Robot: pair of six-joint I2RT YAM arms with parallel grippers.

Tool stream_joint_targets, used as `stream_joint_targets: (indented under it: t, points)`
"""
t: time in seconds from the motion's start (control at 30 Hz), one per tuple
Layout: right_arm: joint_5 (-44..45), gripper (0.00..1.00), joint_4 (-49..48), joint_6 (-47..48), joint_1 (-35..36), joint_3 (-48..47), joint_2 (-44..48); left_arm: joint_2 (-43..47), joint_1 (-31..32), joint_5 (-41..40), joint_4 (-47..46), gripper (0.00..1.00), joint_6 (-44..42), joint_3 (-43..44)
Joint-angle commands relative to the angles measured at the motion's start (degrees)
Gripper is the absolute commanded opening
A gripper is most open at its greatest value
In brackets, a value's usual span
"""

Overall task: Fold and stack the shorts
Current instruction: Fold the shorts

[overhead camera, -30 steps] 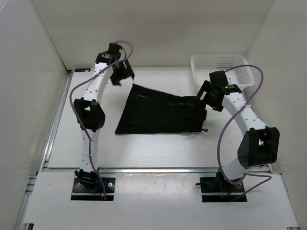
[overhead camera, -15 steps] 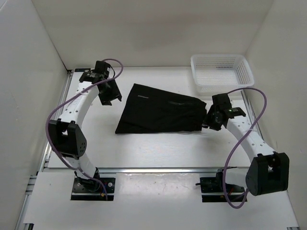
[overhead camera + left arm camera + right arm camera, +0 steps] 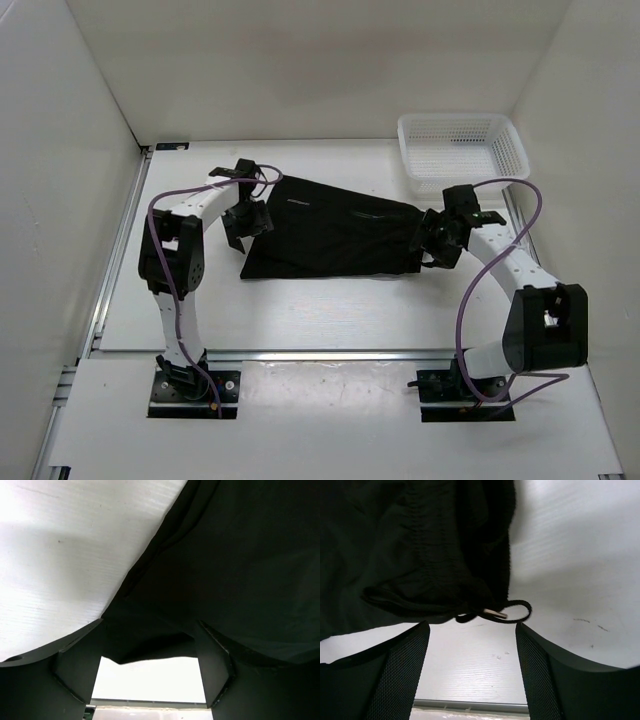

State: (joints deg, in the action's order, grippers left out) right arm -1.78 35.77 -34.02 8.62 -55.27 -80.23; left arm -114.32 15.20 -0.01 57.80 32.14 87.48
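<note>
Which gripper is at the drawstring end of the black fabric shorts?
The right gripper: the looped drawstring lies before it; the left gripper faces only plain shorts fabric.

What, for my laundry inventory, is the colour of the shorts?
Plain black, with no pattern. The shorts show best in the top external view, lying against the white table.

Basket (image 3: 412,150): white plastic mesh, rectangular, upright.
Table (image 3: 330,310): flat white surface; it bears the basket at its far right corner.
Back wall (image 3: 320,70): plain white panel, just behind the basket.
Right wall (image 3: 590,150): white panel, just beside the basket.
Left wall (image 3: 60,220): white panel, well apart from the basket.
Side rail (image 3: 115,250): metal channel on the table edge opposite the basket.
</note>
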Motion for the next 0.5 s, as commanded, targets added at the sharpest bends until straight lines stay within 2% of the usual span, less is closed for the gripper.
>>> stream_joint_targets:
  t: [0.0, 0.17, 0.33, 0.4, 0.47]
  points:
    - [-2.7, 0.74, -1.23, 1.59, -0.19, -3.44, -1.07, 0.94, 0.27, -1.91, -1.81, 0.79, 0.55, 0.94]
    - [-3.23, 0.76, -1.23, 1.59, -0.19, -4.06, -2.74, -1.16, 0.79, -2.45, -1.81, 0.59, 1.08, 2.08]
    - [-3.23, 0.82, -1.23, 2.12, -0.19, -5.11, -3.27, -1.17, 0.79, -2.45, -1.81, 0.62, 0.55, 1.38]
    - [-3.23, 0.83, -1.23, 2.12, -0.19, -5.12, -3.89, -1.17, 0.79, -2.45, -1.81, 0.56, 0.55, 1.38]
    - [-3.23, 0.83, -1.23, 2.12, -0.19, -5.64, -3.89, -1.17, 0.79, -2.45, -1.81, 0.45, 0.55, 1.38]
